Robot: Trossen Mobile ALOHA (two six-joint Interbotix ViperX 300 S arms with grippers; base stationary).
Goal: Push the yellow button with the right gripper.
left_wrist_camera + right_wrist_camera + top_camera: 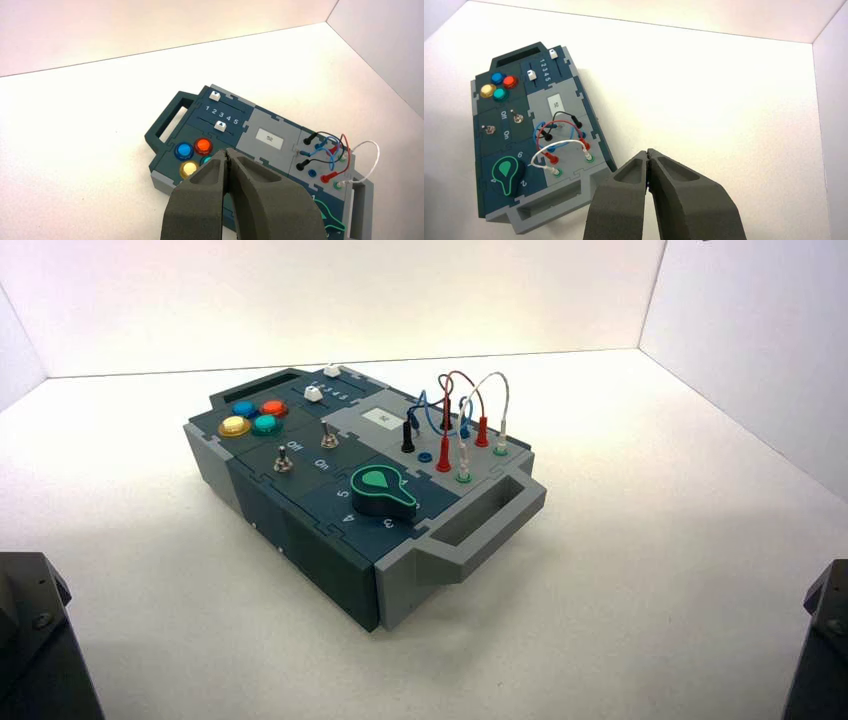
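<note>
The right hand is waiting closed and empty, right of the box; reaching left, it could snag the wires or catch the green button beside the yellow button.

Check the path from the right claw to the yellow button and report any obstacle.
Nothing visible touches or covers the yellow button. But a straight, low sweep from the right claw would likely cross the plugged wires first; coming from above looks unobstructed.
</note>
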